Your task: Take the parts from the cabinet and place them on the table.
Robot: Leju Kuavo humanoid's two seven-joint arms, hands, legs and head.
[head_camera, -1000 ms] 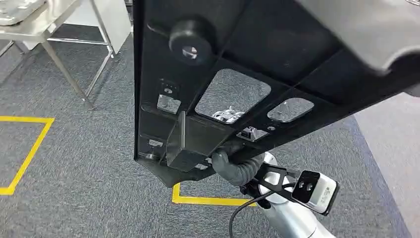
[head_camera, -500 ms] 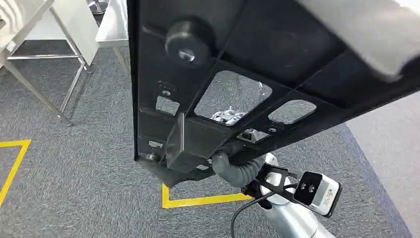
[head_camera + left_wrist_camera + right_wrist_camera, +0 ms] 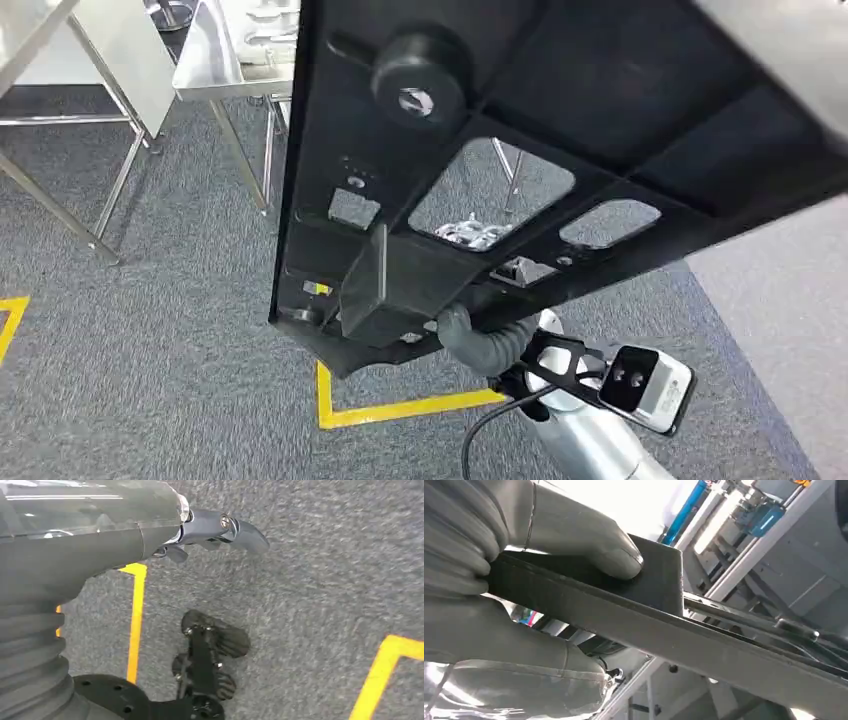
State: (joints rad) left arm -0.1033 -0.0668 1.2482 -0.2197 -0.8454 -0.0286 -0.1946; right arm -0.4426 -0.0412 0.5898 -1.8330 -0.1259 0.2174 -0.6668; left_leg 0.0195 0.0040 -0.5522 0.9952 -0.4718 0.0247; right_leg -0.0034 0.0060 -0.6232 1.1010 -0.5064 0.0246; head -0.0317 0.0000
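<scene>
Head view: right hand (image 3: 470,335) gripping the lower edge of a big black panel (image 3: 560,130), thumb (image 3: 589,535) pressed on one face in the right wrist view, other fingers (image 3: 524,655) wrapped under. Panel held up, tilted, above grey carpet (image 3: 150,380) with yellow tape (image 3: 400,405). Steel bench (image 3: 215,60) beyond the panel's far left edge. Left hand (image 3: 215,530) hanging over the carpet, fingers apart, holding nothing.
</scene>
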